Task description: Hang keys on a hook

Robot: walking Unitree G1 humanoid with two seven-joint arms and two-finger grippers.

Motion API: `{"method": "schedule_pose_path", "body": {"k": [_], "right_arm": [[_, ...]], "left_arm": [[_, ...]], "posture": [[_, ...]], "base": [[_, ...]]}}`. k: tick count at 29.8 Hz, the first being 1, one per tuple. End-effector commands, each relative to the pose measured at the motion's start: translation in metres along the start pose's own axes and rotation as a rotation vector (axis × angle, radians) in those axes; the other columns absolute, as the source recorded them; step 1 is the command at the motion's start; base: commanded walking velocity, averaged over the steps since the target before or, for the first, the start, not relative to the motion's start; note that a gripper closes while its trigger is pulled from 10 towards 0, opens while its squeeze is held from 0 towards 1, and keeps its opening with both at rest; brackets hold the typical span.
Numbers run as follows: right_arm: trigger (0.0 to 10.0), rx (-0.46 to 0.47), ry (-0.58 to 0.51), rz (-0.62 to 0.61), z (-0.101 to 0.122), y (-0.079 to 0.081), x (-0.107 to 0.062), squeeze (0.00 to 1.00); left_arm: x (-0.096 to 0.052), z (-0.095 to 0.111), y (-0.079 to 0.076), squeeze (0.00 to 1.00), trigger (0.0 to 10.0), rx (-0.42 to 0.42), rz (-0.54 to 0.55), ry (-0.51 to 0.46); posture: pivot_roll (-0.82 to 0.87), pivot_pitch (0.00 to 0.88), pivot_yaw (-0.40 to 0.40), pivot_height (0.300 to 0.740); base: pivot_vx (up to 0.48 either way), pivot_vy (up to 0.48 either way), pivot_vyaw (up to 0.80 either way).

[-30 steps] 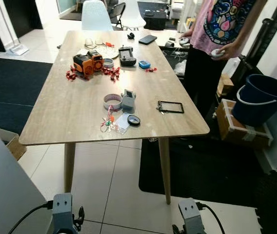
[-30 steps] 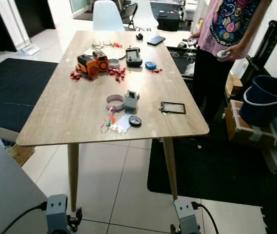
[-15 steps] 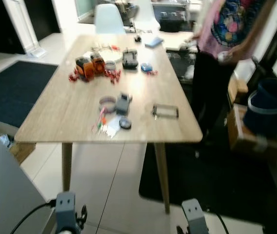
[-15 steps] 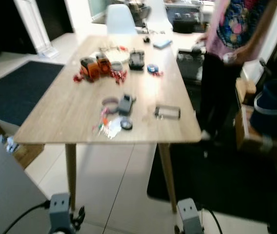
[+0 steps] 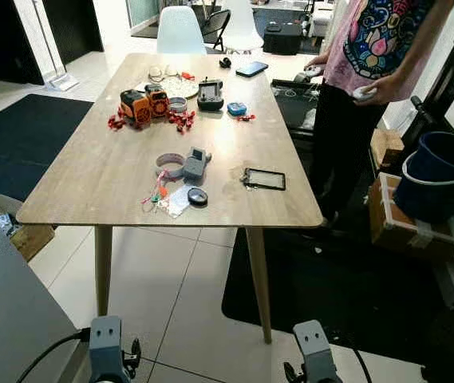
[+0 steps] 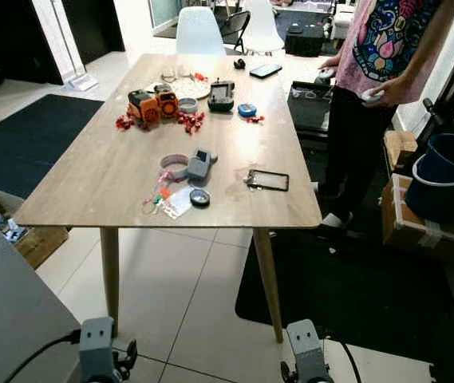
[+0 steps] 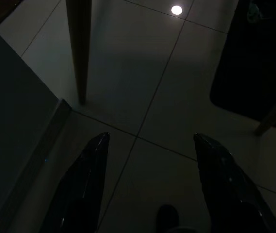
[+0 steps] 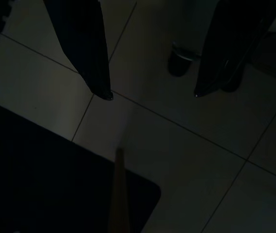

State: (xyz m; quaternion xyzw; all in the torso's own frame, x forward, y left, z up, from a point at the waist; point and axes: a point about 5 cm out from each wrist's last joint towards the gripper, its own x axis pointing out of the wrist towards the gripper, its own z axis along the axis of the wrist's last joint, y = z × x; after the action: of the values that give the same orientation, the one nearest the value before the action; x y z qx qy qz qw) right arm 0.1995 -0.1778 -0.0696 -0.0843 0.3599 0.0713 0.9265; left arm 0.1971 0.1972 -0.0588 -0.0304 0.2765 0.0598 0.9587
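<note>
A small bunch of keys [image 5: 156, 197] with colourful tags lies near the front edge of the wooden table [image 5: 99, 179], beside a clear card and a round black item [image 5: 197, 195]. Both arms hang low in front of the table, their wrists at the bottom of the eye views. In the dark left wrist view, my left gripper [image 7: 151, 137] is open over the tiled floor beside a table leg [image 7: 78, 48]. My right gripper [image 8: 152, 95] is also open above the tiles, holding nothing.
A person [image 5: 370, 48] in a pink shirt stands at the table's right side. A blue bucket [image 5: 438, 171] and a cardboard box [image 5: 406, 223] sit on the right. On the table are an orange device [image 5: 143, 104], a tape roll [image 5: 168, 165] and a black frame [image 5: 264, 179]. A grey panel [image 5: 3, 319] stands close on my left.
The whole view has shifted with the camera, blurred half a second ago and sharp now. The table sits a little further left and away. Nothing on it has moved.
</note>
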Motion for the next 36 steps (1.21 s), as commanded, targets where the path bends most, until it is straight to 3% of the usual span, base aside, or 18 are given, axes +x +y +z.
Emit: {"method": "schedule_pose_path", "body": {"k": [1,8,9,11,15,25,36], "right_arm": [[10.0,0.015,0.000,-0.009,-0.0009,-0.0013,-0.0006,0.00],[10.0,0.015,0.000,-0.006,-0.0008,-0.0006,-0.0004,0.00],[10.0,0.015,0.005,-0.004,-0.0012,-0.0001,-0.0003,0.00],[10.0,0.015,0.007,-0.004,-0.0013,-0.0001,-0.0002,0.00],[10.0,0.015,0.014,-0.005,-0.0022,-0.0004,-0.0003,0.00],[10.0,0.020,0.034,-0.010,-0.0068,-0.0017,-0.0017,0.00],[10.0,0.021,0.045,-0.012,-0.0081,-0.0026,-0.0019,0.00]], "left_arm": [[-0.0003,-0.0014,0.0016,0.00,10.0,0.014,0.003,0.013],[-0.0001,-0.0015,0.0015,0.00,10.0,0.013,0.006,0.016],[0.0002,-0.0017,0.0025,0.00,10.0,0.060,0.004,0.027],[0.0003,-0.0019,0.0025,0.00,10.0,0.073,0.001,0.031],[-0.0004,-0.0041,0.0030,0.00,10.0,0.022,0.024,0.037],[0.0013,-0.0049,0.0043,0.00,10.0,0.085,0.036,0.074],[0.0048,0.0007,-0.0003,0.00,10.0,0.045,0.002,0.060]], "posture": [[0.04,0.071,-0.005,0.740],[0.05,0.073,-0.007,0.740],[0.05,0.075,-0.008,0.740],[0.05,0.075,-0.008,0.740],[0.04,0.078,-0.007,0.740],[0.04,0.075,-0.006,0.740],[0.04,0.075,-0.008,0.740]], "base": [[0.000,0.000,0.00],[0.000,0.000,0.00],[0.000,-0.480,0.00],[0.000,-0.480,0.00],[0.000,-0.120,0.00],[0.000,0.000,0.00],[0.000,0.000,0.00]]}}
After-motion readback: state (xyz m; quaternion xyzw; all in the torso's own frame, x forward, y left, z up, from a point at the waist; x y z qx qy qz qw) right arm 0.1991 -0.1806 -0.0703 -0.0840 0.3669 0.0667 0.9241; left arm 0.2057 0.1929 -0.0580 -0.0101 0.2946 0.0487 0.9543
